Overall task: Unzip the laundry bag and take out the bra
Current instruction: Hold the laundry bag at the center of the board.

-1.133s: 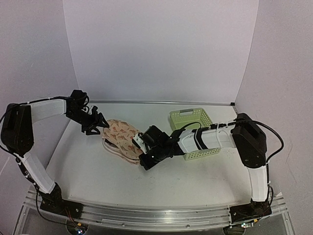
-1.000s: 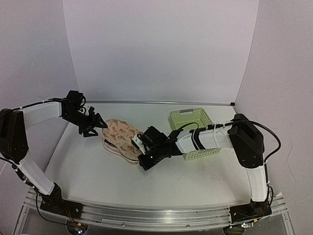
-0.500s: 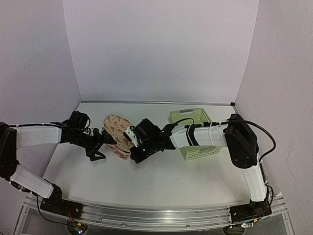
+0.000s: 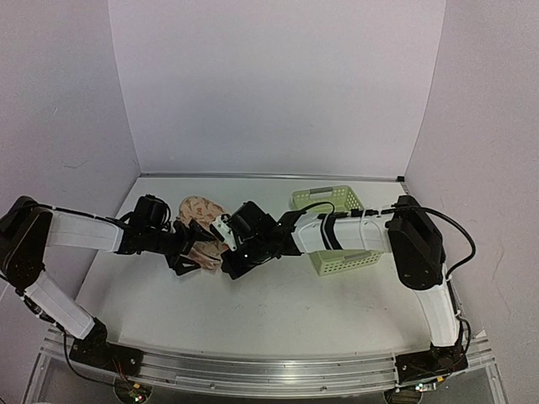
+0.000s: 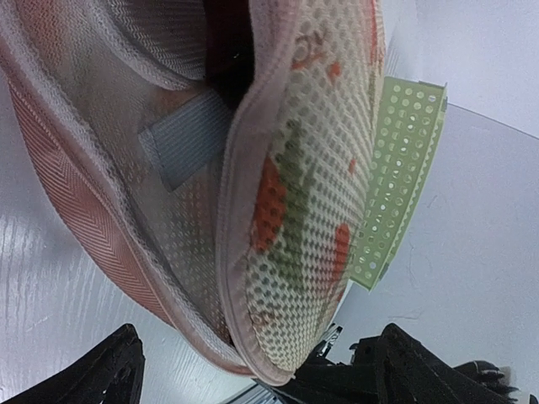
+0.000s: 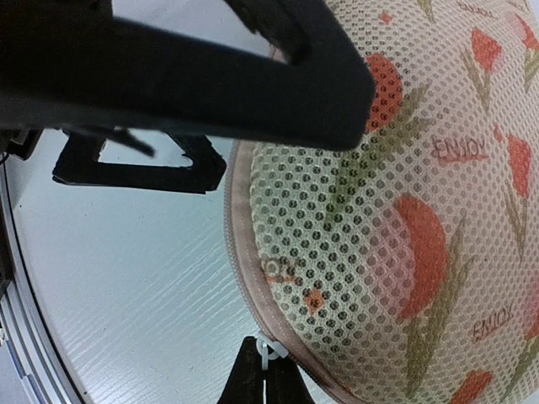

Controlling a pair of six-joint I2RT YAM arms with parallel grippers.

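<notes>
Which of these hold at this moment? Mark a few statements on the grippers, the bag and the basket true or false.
1. The right gripper pinches the white zipper pull of the laundry bag. True.
2. The left gripper is clamped on the bag. False: its fingers are spread wide.
3. The bra lies out on the table. False: only a dark patch shows inside the partly opened bag.
4. The green basket stands on the right arm's side of the bag. True.

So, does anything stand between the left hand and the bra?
Yes, the laundry bag itself: the bra shows only as a dark patch between its mesh halves, beyond the open left hand. The right hand pinches the zipper pull.
</notes>
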